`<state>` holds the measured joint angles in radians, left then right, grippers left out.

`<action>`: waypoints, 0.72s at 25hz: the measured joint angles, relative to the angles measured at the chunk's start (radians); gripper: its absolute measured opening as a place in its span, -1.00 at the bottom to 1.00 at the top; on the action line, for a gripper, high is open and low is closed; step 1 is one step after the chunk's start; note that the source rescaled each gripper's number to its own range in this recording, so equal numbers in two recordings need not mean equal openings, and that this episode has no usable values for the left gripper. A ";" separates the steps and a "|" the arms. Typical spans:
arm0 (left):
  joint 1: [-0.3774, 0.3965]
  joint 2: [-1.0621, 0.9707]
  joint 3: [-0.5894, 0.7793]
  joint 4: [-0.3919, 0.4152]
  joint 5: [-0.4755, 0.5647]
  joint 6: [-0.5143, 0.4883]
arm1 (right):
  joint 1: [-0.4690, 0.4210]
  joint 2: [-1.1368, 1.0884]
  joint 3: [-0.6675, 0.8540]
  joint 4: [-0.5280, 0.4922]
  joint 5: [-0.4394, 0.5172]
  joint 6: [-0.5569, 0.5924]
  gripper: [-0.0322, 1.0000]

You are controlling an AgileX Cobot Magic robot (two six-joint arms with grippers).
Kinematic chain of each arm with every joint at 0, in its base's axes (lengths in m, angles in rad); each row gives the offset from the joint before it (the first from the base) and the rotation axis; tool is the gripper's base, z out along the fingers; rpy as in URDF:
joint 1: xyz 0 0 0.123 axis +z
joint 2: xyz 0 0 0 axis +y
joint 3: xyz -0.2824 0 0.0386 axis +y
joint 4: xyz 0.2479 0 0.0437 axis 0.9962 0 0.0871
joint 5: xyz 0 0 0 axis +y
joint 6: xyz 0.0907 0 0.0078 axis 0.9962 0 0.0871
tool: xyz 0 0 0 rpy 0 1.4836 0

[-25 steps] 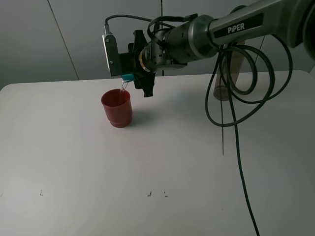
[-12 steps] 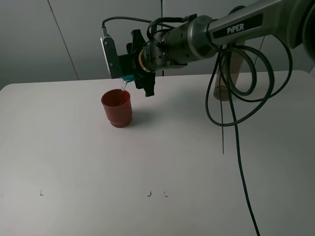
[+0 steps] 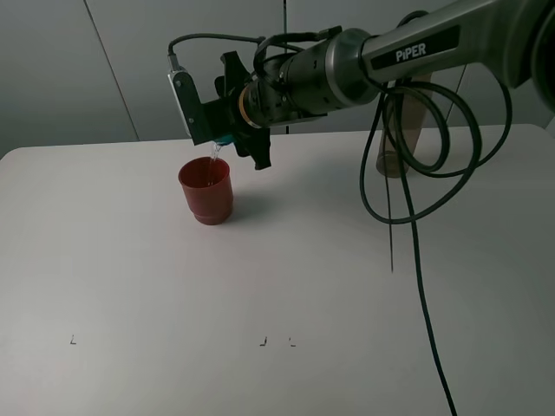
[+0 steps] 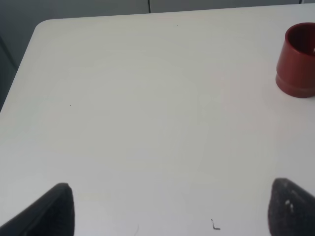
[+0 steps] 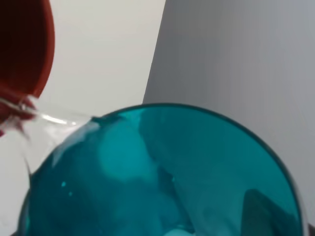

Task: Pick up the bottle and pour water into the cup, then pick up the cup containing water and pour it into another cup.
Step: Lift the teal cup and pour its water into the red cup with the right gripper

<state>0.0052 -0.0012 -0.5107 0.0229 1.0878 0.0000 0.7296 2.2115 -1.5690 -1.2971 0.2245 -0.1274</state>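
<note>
The right gripper (image 3: 227, 139) holds the teal cup (image 5: 162, 172) tipped over, jaws pinching its body, and a thin stream of water (image 3: 213, 160) falls from the lip into the red cup (image 3: 205, 191), which stands on the counter (image 3: 286, 286) just below the jaws. In the right wrist view the water leaves the rim on the side toward the red cup, so the aim looks correct.

To do this step well, I think the lip should be kept over the middle of the red cup's opening and not near its wall, because the stream is narrow and a small roll of the wrist could send it outside. The tilt should grow slowly as the teal cup empties, with no jerk, and the grip should not loosen on the smooth tapered side.

The bottle (image 3: 401, 130) stands well apart from the jaws, behind the cables (image 3: 416, 173). The left gripper (image 4: 167, 209) is spread and holds nothing; it hangs over bare counter, far from the pouring.
</note>
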 joint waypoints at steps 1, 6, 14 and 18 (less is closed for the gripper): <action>0.000 0.000 0.000 0.000 0.000 0.000 | 0.001 0.000 0.000 -0.007 0.005 0.000 -0.79; 0.000 0.000 0.000 0.000 0.000 0.000 | 0.005 0.000 0.000 -0.042 0.011 0.000 -0.79; 0.000 0.000 0.000 0.000 0.000 0.000 | 0.026 0.000 0.000 -0.088 0.016 0.000 -0.79; 0.000 0.000 0.000 0.000 0.000 0.000 | 0.027 0.000 0.000 -0.124 0.016 0.000 -0.79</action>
<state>0.0052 -0.0012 -0.5107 0.0229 1.0878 0.0000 0.7566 2.2115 -1.5690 -1.4213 0.2400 -0.1274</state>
